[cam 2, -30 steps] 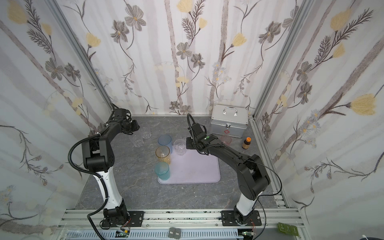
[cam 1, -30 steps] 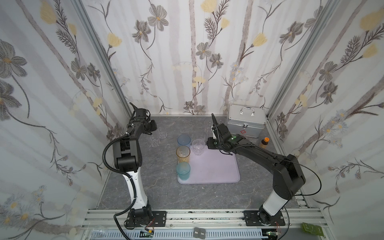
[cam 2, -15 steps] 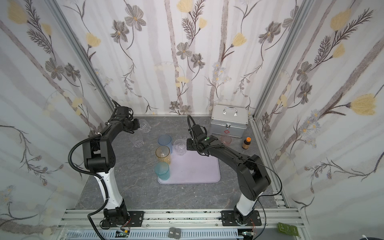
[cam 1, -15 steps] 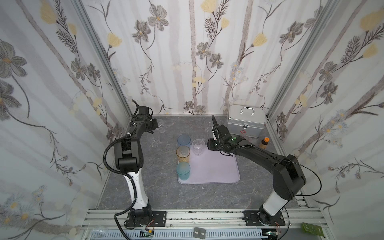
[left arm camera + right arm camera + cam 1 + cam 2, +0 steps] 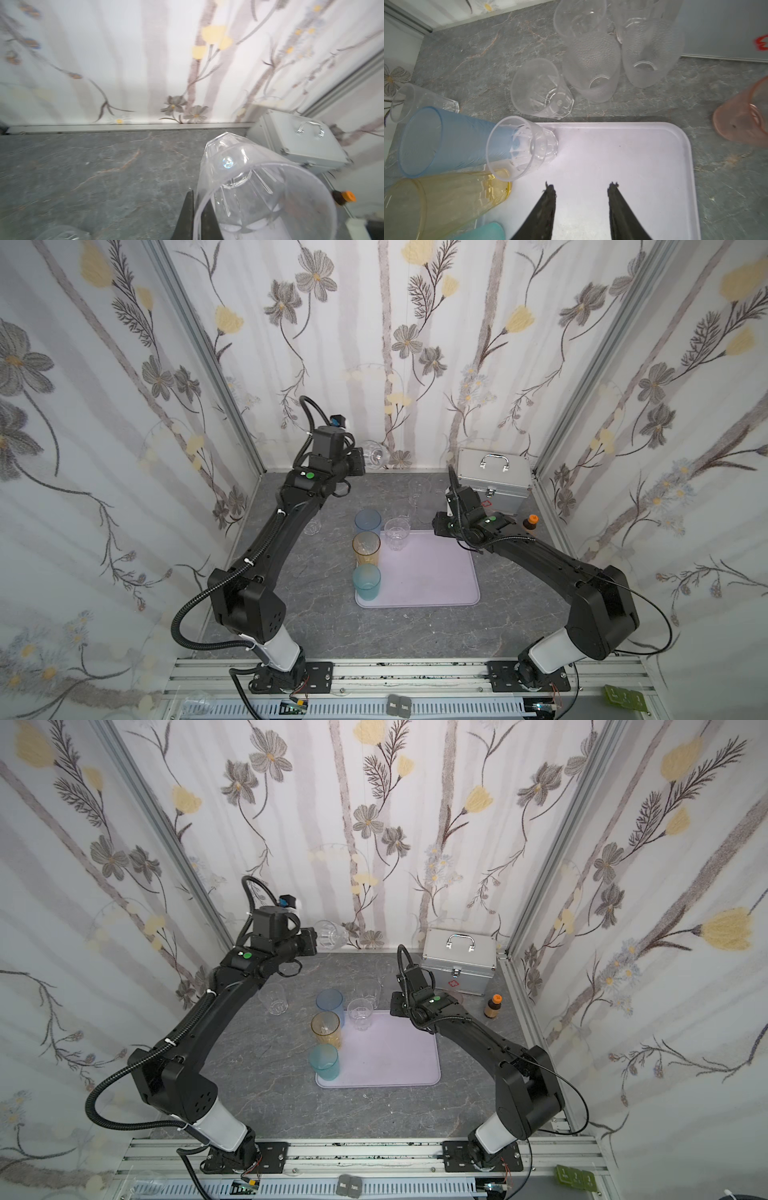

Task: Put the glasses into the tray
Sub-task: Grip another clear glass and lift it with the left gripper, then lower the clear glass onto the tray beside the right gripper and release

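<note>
Up at the far left, the left gripper point(image 5: 197, 207) pinches the rim of a clear faceted glass point(image 5: 255, 178) held off the table; the right gripper point(image 5: 581, 187) hangs spread and empty over the tray point(image 5: 633, 158).

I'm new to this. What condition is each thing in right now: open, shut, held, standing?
left claw, shut on the clear faceted glass
clear faceted glass, lifted off the table, tipped sideways
right claw, open, empty, above the tray
tray, partly filled
amber tumbler, upright on the tray
teal tumbler, upright on the tray
metal case, closed
brown bottle, capped, upright
</note>
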Motion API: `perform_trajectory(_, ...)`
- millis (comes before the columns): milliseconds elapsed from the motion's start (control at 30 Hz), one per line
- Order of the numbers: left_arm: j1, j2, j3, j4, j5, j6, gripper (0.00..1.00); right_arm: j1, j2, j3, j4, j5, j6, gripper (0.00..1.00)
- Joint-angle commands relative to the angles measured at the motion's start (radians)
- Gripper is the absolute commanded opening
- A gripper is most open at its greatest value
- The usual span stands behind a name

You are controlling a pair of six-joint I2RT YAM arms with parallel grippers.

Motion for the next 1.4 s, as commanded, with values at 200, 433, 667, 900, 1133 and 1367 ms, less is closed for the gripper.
perform_trajectory(200, -0.383, 0.015, -0.173, -0.076, -0.095, -0.033, 0.00, -0.149, -0.157, -0.178, 0.067, -0.014, 0.016, 0.43)
perform_trajectory(433, -0.434, 0.145, -0.286, -0.102, -0.103, -0.031, 0.00, -0.113, -0.151, -0.254, 0.072, -0.067, 0.010, 0.43)
perform_trajectory(667, -0.435, 0.212, -0.276, -0.128, -0.131, -0.011, 0.07, -0.053, -0.155, -0.304, 0.062, -0.096, 0.004, 0.44)
perform_trajectory(900, -0.432, 0.241, -0.257, -0.140, -0.129, -0.005, 0.19, -0.053, -0.154, -0.311, 0.059, -0.249, -0.019, 0.48)
perform_trajectory(1133, -0.418, 0.161, -0.219, -0.141, -0.123, -0.011, 0.27, -0.051, -0.120, -0.309, 0.061, -0.373, -0.033, 0.51)
perform_trajectory(1367, -0.352, 0.026, -0.208, -0.129, -0.167, 0.010, 0.39, -0.011, -0.080, -0.298, 0.059, -0.319, -0.029, 0.47)
